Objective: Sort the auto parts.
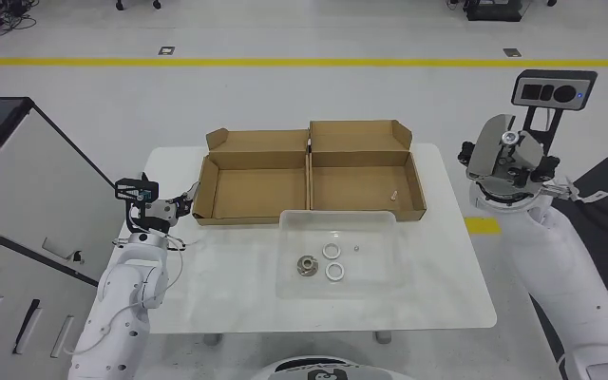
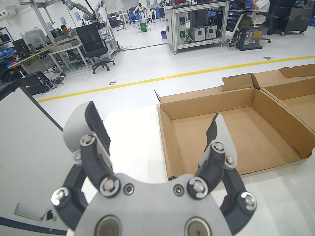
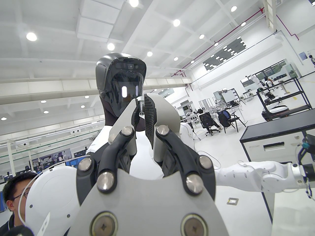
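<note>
Steel screw pinched in the jaw tips of my right gripper, held high, likely bound for the right cardboard box with its small fastener; left gripper jaws spread, empty, left cardboard box just ahead of them.

Flat in clear plastic tray: two white plastic rings, round grey metal hub; behind tray, small silver screw; well right, gripped threaded steel bolt.

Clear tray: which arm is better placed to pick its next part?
Probably left: the left gripper is open and empty by the table, while the right gripper, raised aside, is shut on a small threaded part.
</note>
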Robot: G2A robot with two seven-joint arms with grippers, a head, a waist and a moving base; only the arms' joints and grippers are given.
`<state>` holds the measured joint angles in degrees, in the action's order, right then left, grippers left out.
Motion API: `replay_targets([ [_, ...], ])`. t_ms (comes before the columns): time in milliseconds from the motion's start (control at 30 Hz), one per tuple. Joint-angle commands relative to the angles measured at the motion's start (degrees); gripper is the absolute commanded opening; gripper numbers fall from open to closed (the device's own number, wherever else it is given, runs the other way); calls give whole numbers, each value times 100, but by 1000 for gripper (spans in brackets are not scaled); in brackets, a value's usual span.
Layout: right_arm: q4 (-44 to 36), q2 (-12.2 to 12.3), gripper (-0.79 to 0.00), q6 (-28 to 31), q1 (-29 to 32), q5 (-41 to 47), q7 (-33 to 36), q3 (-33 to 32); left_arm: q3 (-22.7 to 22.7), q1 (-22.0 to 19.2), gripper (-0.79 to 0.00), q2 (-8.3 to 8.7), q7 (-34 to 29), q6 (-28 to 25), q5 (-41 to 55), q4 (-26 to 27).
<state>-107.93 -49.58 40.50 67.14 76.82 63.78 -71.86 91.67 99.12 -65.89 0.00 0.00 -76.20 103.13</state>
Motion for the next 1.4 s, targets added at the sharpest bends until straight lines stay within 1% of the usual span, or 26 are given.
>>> replay_targets([
  [0, 0, 0, -785, 0, 0, 0, 0, 0, 0, 0, 0, 0, 0, 0, 0, 0],
  [333, 22, 1, -785, -22, 4, -50, -29, -14, 0, 0, 0, 0, 0, 0, 0, 0],
  [400, 146, 9, -785, -157, 26, -442, -248, -174, 0, 0, 0, 0, 0, 0, 0, 0],
  [533, 393, 50, -785, -416, 128, -1316, -443, -592, 0, 0, 0, 0, 0, 0, 0, 0],
  [633, 569, 104, -785, -711, 208, -2117, -489, -958, 0, 0, 0, 0, 0, 0, 0, 0],
  [700, 639, 156, -785, -930, 220, -2906, -442, -1235, 0, 0, 0, 0, 0, 0, 0, 0],
  [767, 667, 184, -785, -1177, 268, -3305, -492, -1406, 0, 0, 0, 0, 0, 0, 0, 0],
  [800, 712, 222, -785, -1282, 228, -3925, -394, -1551, 0, 0, 0, 0, 0, 0, 0, 0],
  [867, 690, 243, -785, -1543, 192, -4356, -435, -1634, 0, 0, 0, 0, 0, 0, 0, 0],
  [933, 647, 291, -785, -1633, 4, -5380, -292, -1737, 0, 0, 0, 0, 0, 0, 0, 0],
  [967, 619, 300, -785, -1683, -86, -5725, -277, -1714, 0, 0, 0, 0, 0, 0, 0, 0],
  [1000, 603, 307, -785, -1726, -191, -6023, -241, -1670, 0, 0, 0, 0, 0, 0, 0, 0],
  [1133, 616, 323, -785, -1627, -788, -7750, -108, -1300, 0, 0, 0, 0, 0, 0, 0, 0],
  [1167, 641, 317, -785, -1568, -953, -8206, -117, -1151, 0, 0, 0, 0, 0, 0, 0, 0],
  [1367, 1015, 171, -785, -1327, -1891, -10030, -302, 45, 0, 0, 0, 0, 0, 0, 0, 0],
])
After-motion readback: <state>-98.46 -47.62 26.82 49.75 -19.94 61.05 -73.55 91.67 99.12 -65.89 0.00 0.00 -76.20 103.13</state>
